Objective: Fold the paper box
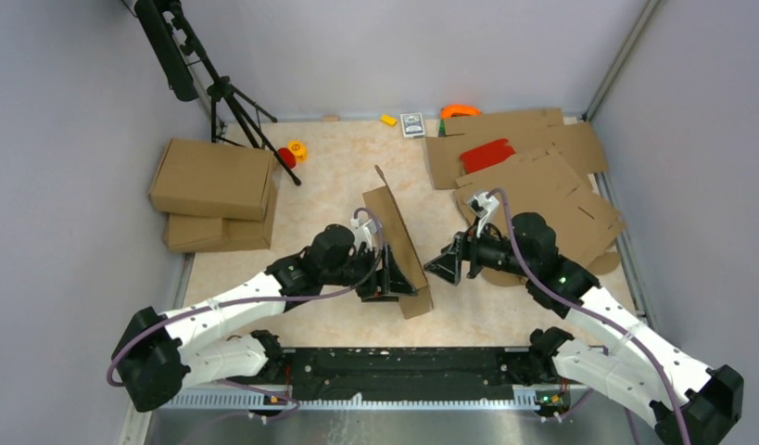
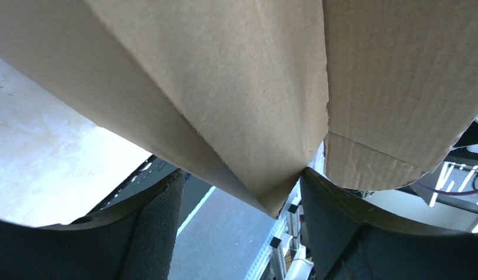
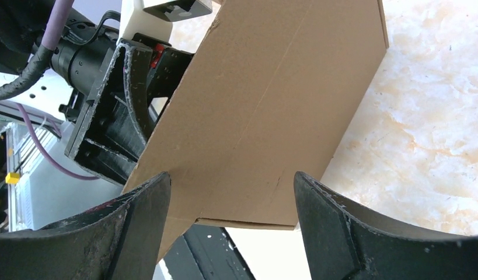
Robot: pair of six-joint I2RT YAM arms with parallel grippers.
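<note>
The paper box (image 1: 395, 234) is a brown cardboard blank that stands on edge, tilted, in the middle of the table. My left gripper (image 1: 386, 280) is at its near left side, well above the table. In the left wrist view the cardboard (image 2: 236, 76) fills the top, and one folded corner dips between the wide-apart fingers of the left gripper (image 2: 242, 175). The right fingertip (image 2: 309, 178) touches that corner; the left one is clear of it. My right gripper (image 1: 447, 264) faces the box from the right, open, and the box panel (image 3: 271, 111) lies beyond its fingers (image 3: 149, 210).
Two folded brown boxes (image 1: 213, 181) are stacked at the left. Flat cardboard sheets (image 1: 533, 181) with a red piece (image 1: 487, 154) are heaped at the back right. A tripod (image 1: 225, 93) stands back left. Small items (image 1: 412, 123) lie along the far wall.
</note>
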